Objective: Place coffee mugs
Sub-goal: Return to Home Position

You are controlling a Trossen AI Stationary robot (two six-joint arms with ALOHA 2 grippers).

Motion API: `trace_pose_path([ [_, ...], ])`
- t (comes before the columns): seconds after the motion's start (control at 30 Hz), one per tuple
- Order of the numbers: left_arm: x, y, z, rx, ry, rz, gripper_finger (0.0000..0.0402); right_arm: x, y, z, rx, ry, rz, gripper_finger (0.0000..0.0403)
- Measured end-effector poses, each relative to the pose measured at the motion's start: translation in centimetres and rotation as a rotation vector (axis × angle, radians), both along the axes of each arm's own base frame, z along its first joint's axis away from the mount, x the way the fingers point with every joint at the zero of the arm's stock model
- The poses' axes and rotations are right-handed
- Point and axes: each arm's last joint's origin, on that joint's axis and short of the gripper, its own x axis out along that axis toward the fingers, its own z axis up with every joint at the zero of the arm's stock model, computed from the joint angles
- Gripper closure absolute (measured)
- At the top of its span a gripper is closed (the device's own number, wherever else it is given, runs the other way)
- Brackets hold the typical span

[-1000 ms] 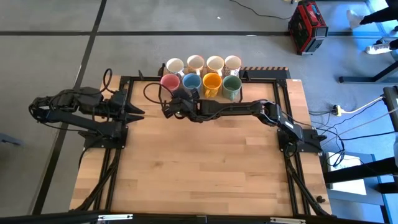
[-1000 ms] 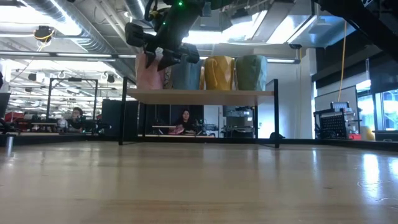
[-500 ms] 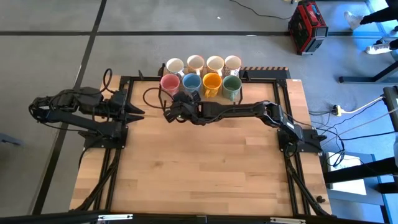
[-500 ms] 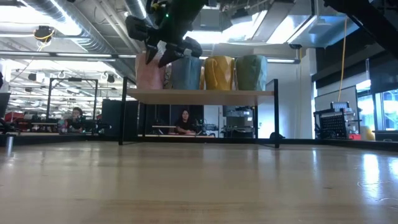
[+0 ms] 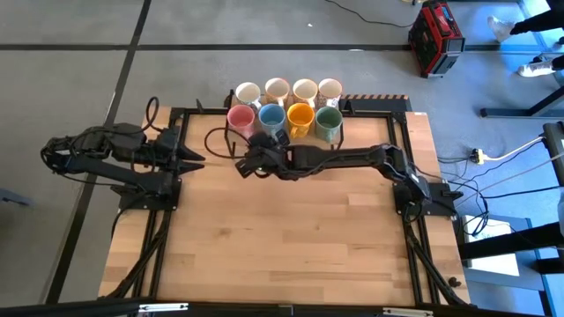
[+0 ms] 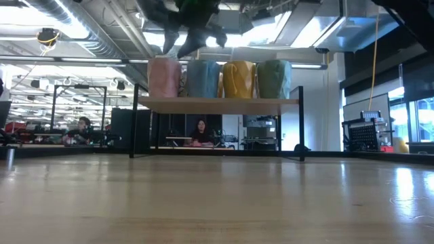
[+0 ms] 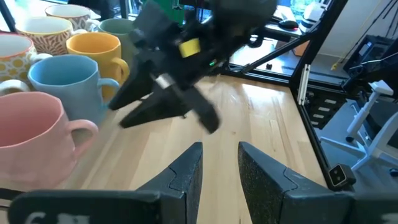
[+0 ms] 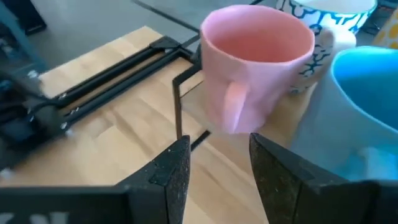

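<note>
Eight coffee mugs stand upright in two rows on a raised shelf (image 6: 217,102) at the table's far edge. The front row is pink (image 5: 240,115), light blue (image 5: 270,116), orange (image 5: 300,116) and green (image 5: 329,121), with several white ones (image 5: 277,89) behind. My right gripper (image 5: 240,164) hangs open on the near side of the pink mug (image 8: 258,68), facing its handle (image 8: 235,107), with nothing between its fingers. In the low view it (image 6: 190,34) stands higher than the mugs' rims. My left gripper (image 5: 196,160) waits at the left, open and empty (image 7: 221,155).
The shelf rests on a black frame (image 6: 135,122) with free space beneath it. The wooden tabletop (image 5: 282,238) spreads toward the near edge. A red box (image 5: 435,37) sits on the floor beyond the table. People sit at desks in the room behind (image 6: 201,132).
My right gripper has drawn back from the pink mug toward the table's near edge and risen above the mugs' rims. The pink mug stays upright on the shelf.
</note>
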Motion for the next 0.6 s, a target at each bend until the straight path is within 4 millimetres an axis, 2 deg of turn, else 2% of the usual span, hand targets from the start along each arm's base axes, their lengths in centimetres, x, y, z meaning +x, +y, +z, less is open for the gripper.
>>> trace_pose_path([
  [0.17, 0.0, 0.0, 0.0, 0.011, 0.0, -0.009, 0.0305, -1.7, 2.2, 2.9, -0.001, -0.008, 0.088, 0.0249],
  [0.3, 0.3, -0.2, 0.2, 0.038, -0.021, -0.073, 0.0305, -3.5, 4.8, 5.0, 0.034, 0.01, 0.226, 0.0249],
  [0.4, 0.8, -0.4, 0.6, 0.063, -0.053, -0.133, 0.0313, -5.0, 6.9, 7.5, 0.081, -0.041, 0.383, 0.0249],
  [0.5, 1.8, -0.6, 0.9, 0.082, -0.081, -0.164, 0.0337, -7.6, 8.6, 10.5, 0.086, -0.084, 0.48, 0.0257],
  [0.6, 3.5, -0.8, 0.6, 0.091, -0.047, -0.172, 0.0383, -10.3, 9.5, 12.7, 0.086, -0.071, 0.548, 0.0288],
])
